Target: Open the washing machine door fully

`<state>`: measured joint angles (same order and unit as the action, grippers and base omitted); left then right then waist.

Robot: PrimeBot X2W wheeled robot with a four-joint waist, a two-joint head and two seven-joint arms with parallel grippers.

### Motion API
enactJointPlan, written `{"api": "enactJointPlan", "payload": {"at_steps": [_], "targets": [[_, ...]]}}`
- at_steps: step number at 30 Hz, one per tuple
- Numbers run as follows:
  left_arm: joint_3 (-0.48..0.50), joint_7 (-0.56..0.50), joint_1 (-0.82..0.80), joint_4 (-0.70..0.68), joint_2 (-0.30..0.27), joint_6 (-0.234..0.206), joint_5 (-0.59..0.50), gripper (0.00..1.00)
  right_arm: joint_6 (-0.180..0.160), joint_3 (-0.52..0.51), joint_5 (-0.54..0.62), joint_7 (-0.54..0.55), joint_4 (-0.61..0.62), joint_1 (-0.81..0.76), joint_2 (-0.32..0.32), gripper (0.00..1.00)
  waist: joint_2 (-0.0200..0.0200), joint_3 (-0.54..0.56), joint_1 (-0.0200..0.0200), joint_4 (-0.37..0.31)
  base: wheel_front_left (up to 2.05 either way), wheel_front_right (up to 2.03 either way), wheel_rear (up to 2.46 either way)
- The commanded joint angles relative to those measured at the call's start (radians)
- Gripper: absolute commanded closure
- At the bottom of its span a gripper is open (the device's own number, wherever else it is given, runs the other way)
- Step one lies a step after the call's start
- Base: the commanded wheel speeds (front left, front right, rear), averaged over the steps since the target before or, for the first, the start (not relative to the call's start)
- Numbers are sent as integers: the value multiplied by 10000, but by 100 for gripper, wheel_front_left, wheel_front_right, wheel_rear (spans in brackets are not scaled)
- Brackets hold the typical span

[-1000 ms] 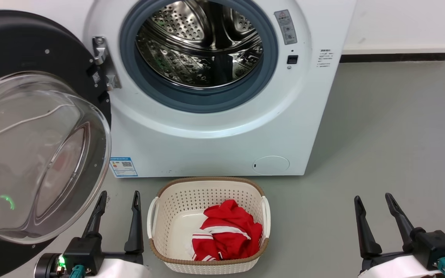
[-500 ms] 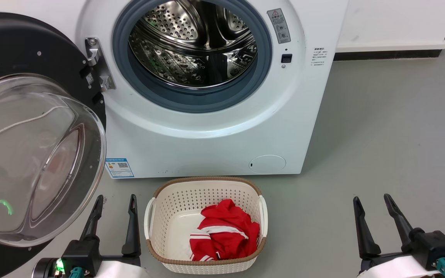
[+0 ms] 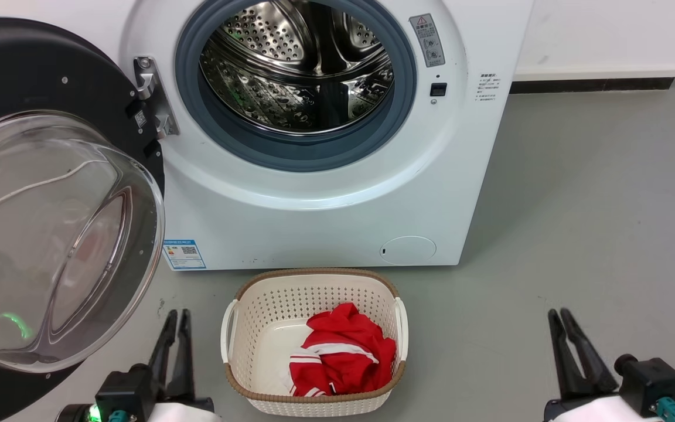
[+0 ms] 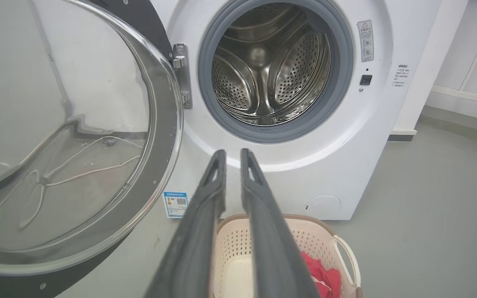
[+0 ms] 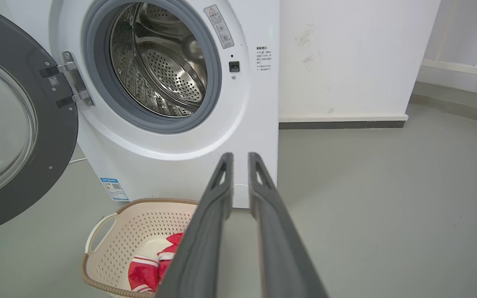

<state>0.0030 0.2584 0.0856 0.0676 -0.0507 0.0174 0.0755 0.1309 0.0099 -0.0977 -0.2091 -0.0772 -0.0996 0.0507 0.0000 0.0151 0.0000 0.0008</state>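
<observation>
The large round black-rimmed, glass-bowled washing machine door [image 3: 50, 223] stands swung wide open left of the white boxy washing machine [image 3: 314, 217]. Before the machine, both arms sit low, left gripper [image 3: 178, 313] and right gripper [image 3: 558, 312] pointing at it, fingers nearly closed, empty.
</observation>
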Motion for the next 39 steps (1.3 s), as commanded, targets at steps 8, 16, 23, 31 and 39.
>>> {"api": "enactJointPlan", "payload": {"at_steps": [8,16,23,31,39], "targets": [[191,-461,-336,176,-5,135,1788,100,0,1,-1904,246,-48,239,106,100,0,-12,0,1,0,0,0],[267,-800,-499,312,-5,250,3329,100,0,-17,-3511,490,-254,485,193,100,0,-24,0,-1,0,0,0],[345,-1088,-651,446,-4,343,4554,100,-1,-47,-4775,690,-392,654,246,100,0,-34,0,-1,0,0,0],[436,-1401,-813,599,-4,441,5846,100,-1,-93,-6093,916,-537,829,289,100,0,-46,0,-2,0,0,0],[523,-1690,-961,743,-4,529,7028,100,-1,-149,-7293,1131,-668,991,321,100,0,-58,0,-2,0,0,0]]}}
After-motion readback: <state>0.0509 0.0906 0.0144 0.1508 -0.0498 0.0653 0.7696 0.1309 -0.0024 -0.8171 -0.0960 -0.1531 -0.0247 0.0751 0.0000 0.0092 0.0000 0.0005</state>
